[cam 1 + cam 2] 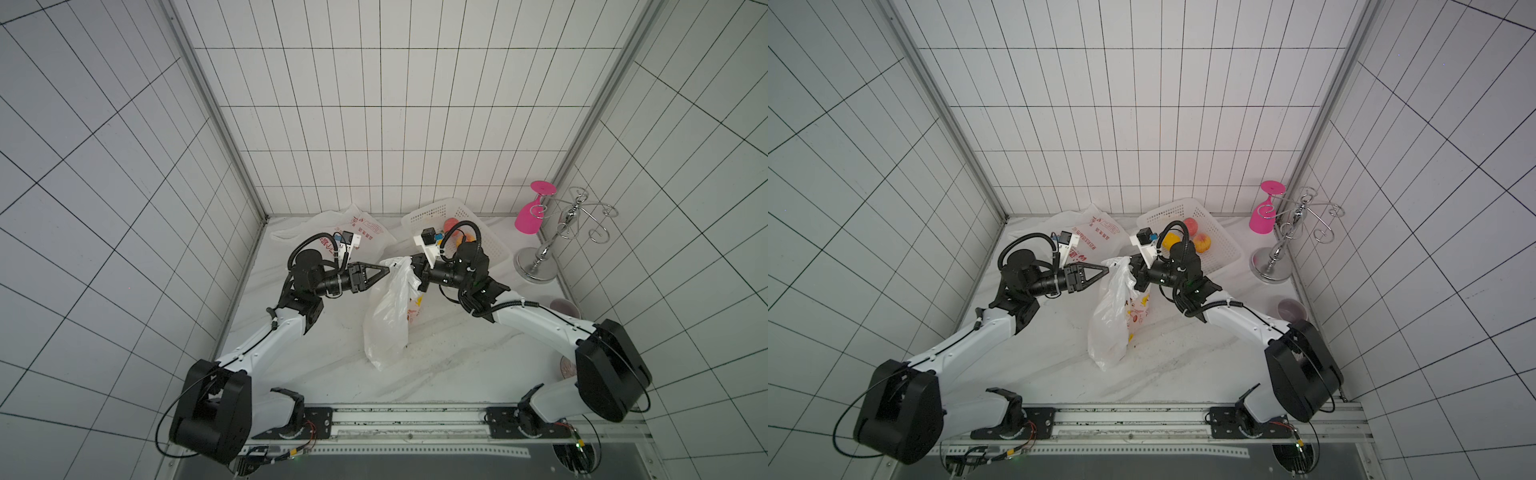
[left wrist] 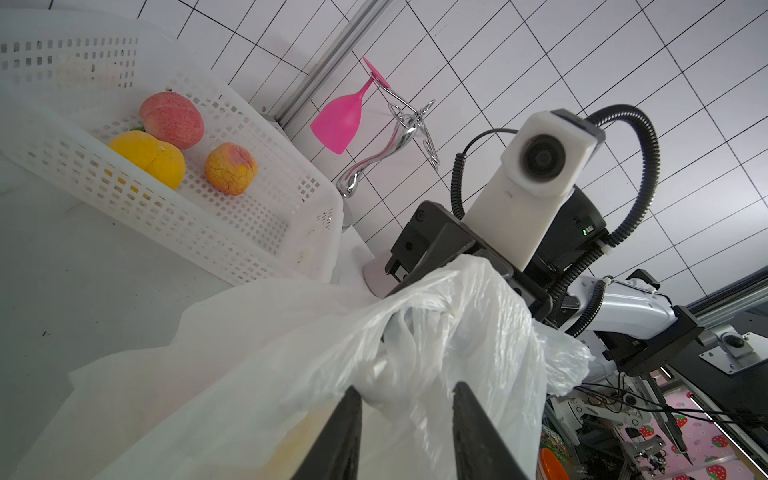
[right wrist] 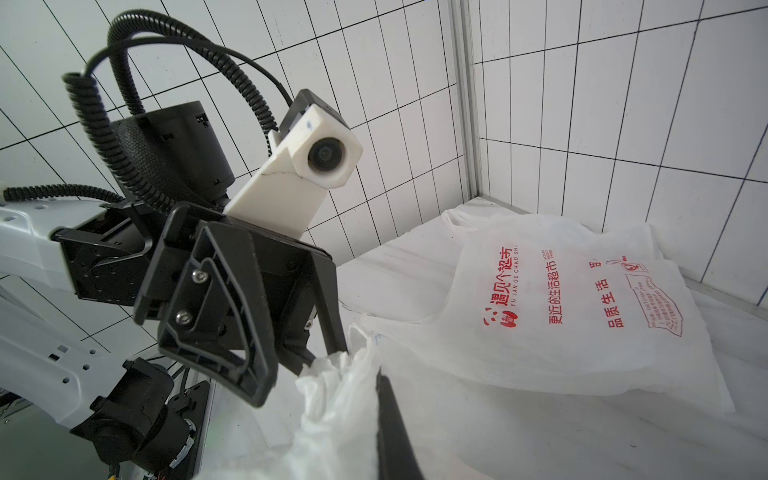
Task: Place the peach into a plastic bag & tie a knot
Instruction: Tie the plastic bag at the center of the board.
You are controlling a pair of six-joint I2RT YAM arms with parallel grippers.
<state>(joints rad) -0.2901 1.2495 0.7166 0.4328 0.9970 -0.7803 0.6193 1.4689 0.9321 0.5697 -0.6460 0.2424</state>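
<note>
A thin white plastic bag (image 1: 388,316) (image 1: 1111,320) hangs at the table's middle, between both grippers. My right gripper (image 1: 1133,270) (image 3: 365,374) is shut on its bunched top (image 3: 332,399). My left gripper (image 1: 388,269) (image 2: 407,395) meets the same top from the opposite side. Its fingers (image 2: 349,419) stand apart and open, with loose plastic (image 2: 415,332) between them. A pink peach (image 2: 171,119) (image 1: 1190,224) and an orange peach (image 2: 230,168) (image 1: 1202,242) lie in the white basket (image 2: 249,232) (image 1: 490,245) beside a yellow fruit (image 2: 149,158). A yellowish tint shows through the bag; I cannot tell what is inside.
A second bag with red print (image 1: 365,232) (image 3: 561,307) lies flat at the back left. A chrome rack (image 1: 552,241) with a pink goblet (image 1: 530,216) stands at the back right, a small cup (image 1: 565,309) near the right wall. Tiled walls close three sides.
</note>
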